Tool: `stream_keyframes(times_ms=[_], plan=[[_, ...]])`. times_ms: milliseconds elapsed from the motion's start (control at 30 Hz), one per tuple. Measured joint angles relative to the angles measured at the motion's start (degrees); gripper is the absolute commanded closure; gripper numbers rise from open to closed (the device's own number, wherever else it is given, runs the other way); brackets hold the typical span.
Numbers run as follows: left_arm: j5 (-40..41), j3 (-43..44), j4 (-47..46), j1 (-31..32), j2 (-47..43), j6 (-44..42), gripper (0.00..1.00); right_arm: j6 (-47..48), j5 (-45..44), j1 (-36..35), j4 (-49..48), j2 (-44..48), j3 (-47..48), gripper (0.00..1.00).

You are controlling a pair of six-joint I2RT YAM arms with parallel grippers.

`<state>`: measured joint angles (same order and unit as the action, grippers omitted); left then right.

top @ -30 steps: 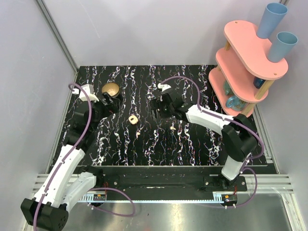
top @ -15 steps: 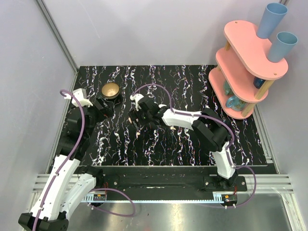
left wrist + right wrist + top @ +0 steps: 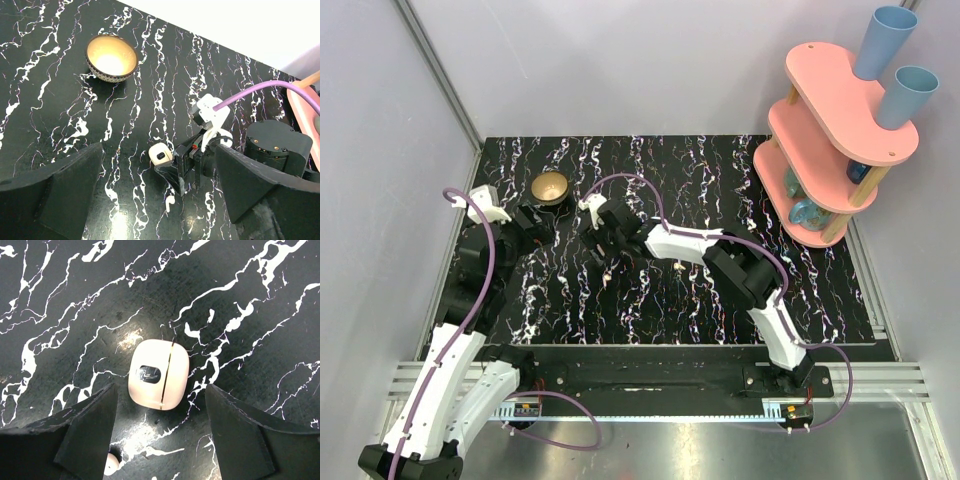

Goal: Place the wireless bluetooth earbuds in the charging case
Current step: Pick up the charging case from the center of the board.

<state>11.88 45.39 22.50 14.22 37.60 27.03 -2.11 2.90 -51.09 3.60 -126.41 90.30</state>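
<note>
left claw (image 3: 532, 222) wide apart, nothing between its fingers, hanging above the far-left part of the table (image 3: 720, 310); brass-coloured bowl (image 3: 111, 57) upright on the table just beyond it, far left.

right arm stretched across to left-centre; right claw (image 3: 600, 240) points down over the charging case (image 3: 160, 374); jaws parted at a middling width, one finger (image 3: 85, 435) either side of the case, dark table showing in the gap on both sides; no contact visible, so nothing gripped.

case lies flat on the table, lid shut, seam line running across it, dark oval mark on one half; in the left wrist view it peeks out at the left edge of the right claw.

one earbud (image 3: 111, 465) on the table just to the near side of the case, close to one fingertip, partly hidden by the left finger in the right wrist view; not in the case; cannot tell where the second bud is.

far right: pink tiered shelf (image 3: 840, 120) at the table's far-right corner, two blue cups (image 3: 885, 40) standing on top, well apart from both arms.
</note>
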Motion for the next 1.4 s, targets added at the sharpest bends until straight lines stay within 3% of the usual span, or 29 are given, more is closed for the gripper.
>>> stream_keyframes(times_ms=[300, 433, 867, 900, 967, 1033, 1300, 1400], plan=[[0.0, -0.04, 0.11, 0.0, 0.0, 0.37, 0.01, 0.37, -0.42, -0.26, -0.33, -2.1, 0.92, 0.27], [0.0, -0.04, 0.11, -0.11, 0.0, 0.48, 0.01, 0.59, -0.46, -0.35, -0.68, -2.69, 1.53, 0.33], [-0.02, -0.04, 0.13, -0.31, 0.81, 1.07, 0.01, 0.85, -0.55, -0.37, -0.85, -2.8, 1.51, 0.37], [-0.02, -0.04, 0.15, -0.33, 0.81, 1.22, 0.01, 0.92, -0.74, -0.39, -0.9, -2.8, 1.49, 0.44], [-0.02, -0.04, 0.15, -0.33, 0.81, 1.55, 0.01, 1.25, -0.96, -0.44, -1.03, -2.8, 1.36, 0.45], [0.0, -0.04, 0.15, -0.35, 0.81, 1.95, 0.01, 1.25, -1.36, -0.52, -1.22, -2.8, 1.27, 0.57], [0.04, -0.04, 0.37, -0.55, 1.29, 3.17, 0.01, 1.36, -1.86, -0.63, -1.7, -2.58, 0.83, 0.75], [0.04, -0.04, 0.42, -0.63, 1.31, 3.48, 0.01, 1.86, -2.43, -0.66, -1.66, -0.94, -1.27, 0.98]])
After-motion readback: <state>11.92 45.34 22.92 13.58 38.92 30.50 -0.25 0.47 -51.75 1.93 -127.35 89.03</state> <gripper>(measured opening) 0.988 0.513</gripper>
